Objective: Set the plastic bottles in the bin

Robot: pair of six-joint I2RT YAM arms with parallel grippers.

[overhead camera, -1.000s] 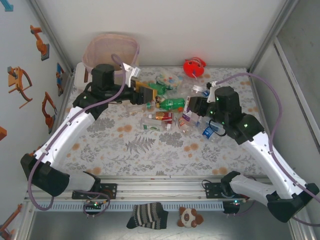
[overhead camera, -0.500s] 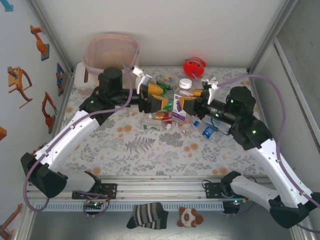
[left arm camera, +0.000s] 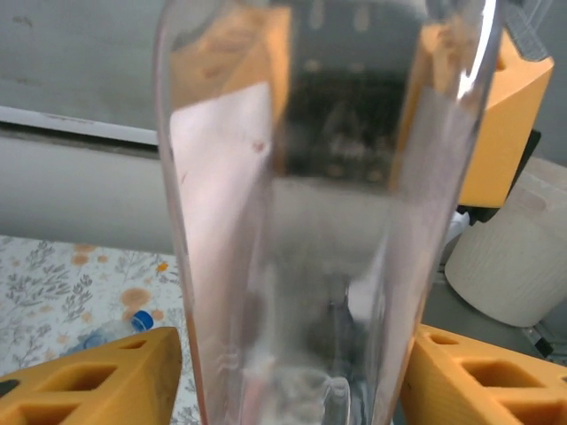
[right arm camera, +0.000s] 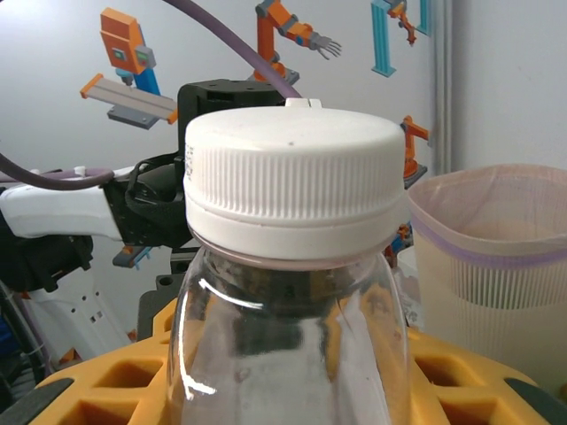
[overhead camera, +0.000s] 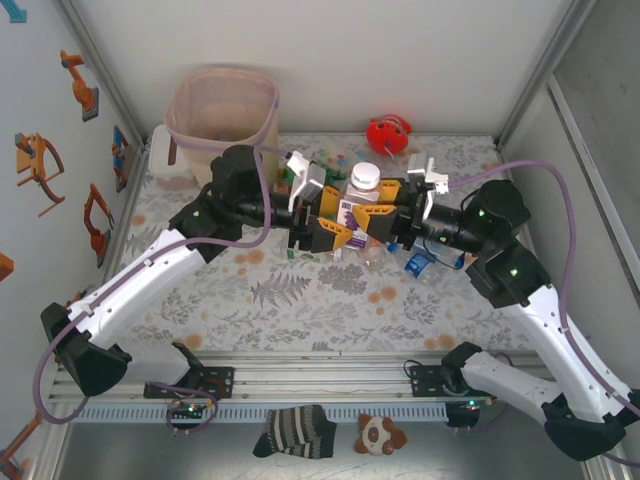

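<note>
Gripping white-capped bottle (overhead camera: 355,205): right gripper (overhead camera: 375,205) | left gripper (overhead camera: 335,215) straddles it

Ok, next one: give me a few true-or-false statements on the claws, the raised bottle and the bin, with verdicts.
1. The right claw grips a clear bottle with a white cap. True.
2. That bottle lies flat on the table. False: it stands upright, held up above the table.
3. The left claw has a finger on each side of the same bottle. True.
4. The red toy sits inside the bin. False: it is on the table at the far edge, to the right of the bin.
5. The bin stands at the far left corner. True.
</note>
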